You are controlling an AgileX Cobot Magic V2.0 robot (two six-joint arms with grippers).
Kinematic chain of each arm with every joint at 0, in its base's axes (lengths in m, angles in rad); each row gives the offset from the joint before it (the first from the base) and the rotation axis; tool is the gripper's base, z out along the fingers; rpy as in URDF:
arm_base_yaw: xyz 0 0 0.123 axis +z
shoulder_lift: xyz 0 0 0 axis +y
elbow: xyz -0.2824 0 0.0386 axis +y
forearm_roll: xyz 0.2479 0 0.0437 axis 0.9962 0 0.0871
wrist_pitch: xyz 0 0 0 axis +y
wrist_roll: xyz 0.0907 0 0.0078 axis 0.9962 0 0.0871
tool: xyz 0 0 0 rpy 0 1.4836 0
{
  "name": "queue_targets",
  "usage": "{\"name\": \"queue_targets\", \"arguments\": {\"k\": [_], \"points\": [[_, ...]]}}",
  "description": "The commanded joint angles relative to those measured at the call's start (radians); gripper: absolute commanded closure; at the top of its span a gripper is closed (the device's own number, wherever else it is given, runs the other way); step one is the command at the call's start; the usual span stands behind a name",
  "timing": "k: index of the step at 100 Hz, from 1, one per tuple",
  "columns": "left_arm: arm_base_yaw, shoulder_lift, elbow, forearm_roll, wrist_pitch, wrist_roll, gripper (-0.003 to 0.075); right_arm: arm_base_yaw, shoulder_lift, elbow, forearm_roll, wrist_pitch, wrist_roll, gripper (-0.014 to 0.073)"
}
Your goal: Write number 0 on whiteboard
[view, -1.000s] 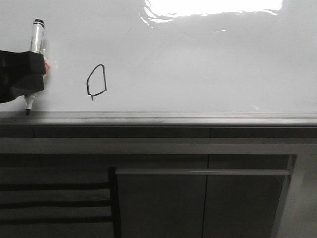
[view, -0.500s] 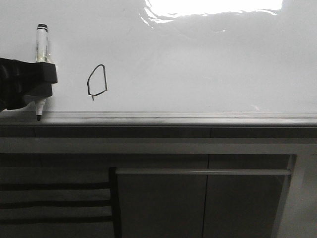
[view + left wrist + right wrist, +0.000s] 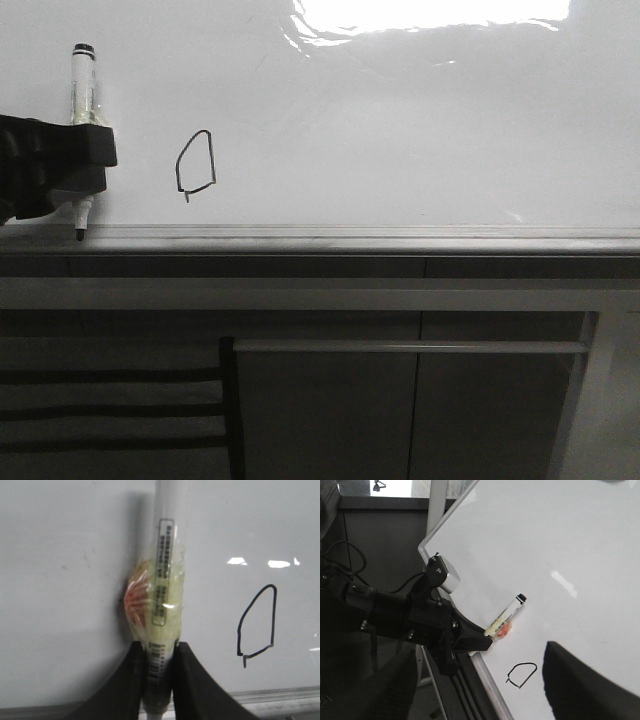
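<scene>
Glossy white, the whiteboard [image 3: 400, 120] fills the upper part of the front view, with bright glare along its top and a grey metal edge strip [image 3: 330, 238] running along its lower border. Grey cabinet panels [image 3: 400, 400] lie below the strip.

The left tool [image 3: 78, 168] enters from the left edge of the front view, its black body roughly level and its fingers clenched on the marker pen [image 3: 82, 90]. The pen stands nearly upright; its capless tip points down and sits at the edge strip, below the tool, while the white barrel rises above it. In the left wrist view the two black fingers [image 3: 132, 680] clamp the barrel from both sides, and a wad of yellowish tape [image 3: 160, 600] wraps the pen just beyond them.

The number 0 [image 3: 196, 161] is drawn on the whiteboard, to the right of the left tool and clear of it.

Dark, blurred shapes in the right wrist view may be the right tool's fingers; their state cannot be determined.
</scene>
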Motion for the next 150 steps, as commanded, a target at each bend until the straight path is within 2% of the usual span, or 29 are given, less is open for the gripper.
{"name": "queue_targets", "arguments": {"k": [1, 18, 28, 64, 81, 98, 103, 106, 108, 109, 110, 112, 115, 120, 122, 131, 140, 150], "points": [[-0.003, -0.015, -0.027, -0.013, -0.077, -0.010, 0.0686, -0.005, -0.024, -0.025, 0.014, -0.063, -0.004, 0.0142], [-0.003, -0.015, -0.027, -0.013, -0.079, -0.010, 0.0482, -0.005, -0.024, -0.025, 0.014, -0.063, -0.004, 0.0142], [-0.003, -0.015, -0.027, -0.013, -0.081, -0.010, 0.0399, -0.005, -0.024, -0.025, 0.014, -0.061, -0.004, 0.0142], [-0.003, -0.017, -0.021, -0.002, -0.100, 0.010, 0.0390, -0.005, -0.027, -0.025, 0.014, -0.061, -0.004, 0.0142], [-0.003, -0.056, 0.025, 0.059, -0.102, 0.013, 0.0329, -0.005, -0.061, -0.023, 0.000, -0.056, -0.004, 0.0142], [-0.003, -0.117, 0.086, 0.067, -0.120, 0.015, 0.0325, -0.005, -0.148, 0.031, -0.010, -0.056, -0.004, 0.0144], [-0.003, -0.141, 0.109, 0.093, -0.127, 0.015, 0.0326, -0.005, -0.192, 0.066, -0.010, -0.061, -0.004, 0.0171], [-0.003, -0.155, 0.120, 0.104, -0.129, 0.015, 0.0327, -0.005, -0.215, 0.090, -0.010, -0.064, -0.004, 0.0220], [-0.003, -0.167, 0.127, 0.117, -0.130, 0.015, 0.0330, -0.005, -0.237, 0.109, -0.010, -0.065, -0.004, 0.0247], [-0.003, -0.175, 0.132, 0.128, -0.130, 0.015, 0.0333, -0.005, -0.253, 0.122, -0.010, -0.065, -0.004, 0.0295], [-0.003, -0.179, 0.132, 0.134, -0.130, 0.015, 0.0335, -0.005, -0.260, 0.128, -0.010, -0.065, -0.004, 0.0295], [-0.003, -0.192, 0.141, 0.157, -0.130, 0.015, 0.0345, -0.005, -0.284, 0.155, -0.010, -0.064, 0.001, 0.0373], [-0.003, -0.210, 0.149, 0.174, -0.130, 0.015, 0.0363, -0.005, -0.316, 0.174, -0.010, -0.064, 0.008, 0.0438], [-0.003, -0.237, 0.162, 0.199, -0.130, 0.015, 0.0442, -0.005, -0.376, 0.219, -0.010, -0.064, 0.031, 0.0616], [-0.003, -0.249, 0.168, 0.210, -0.130, 0.021, 0.0491, -0.005, -0.402, 0.238, -0.010, -0.064, 0.036, 0.0658], [-0.003, -0.300, 0.193, 0.294, -0.139, 0.058, 0.0737, -0.005, -0.513, 0.316, -0.012, -0.070, 0.054, 0.0659], [-0.003, -0.356, 0.229, 0.400, -0.206, 0.070, 0.0740, -0.005, -0.622, 0.401, -0.043, -0.072, 0.054, 0.0659], [-0.003, -0.418, 0.269, 0.417, -0.262, 0.070, 0.0740, -0.005, -0.740, 0.494, -0.061, -0.082, 0.054, 0.0659]]}}
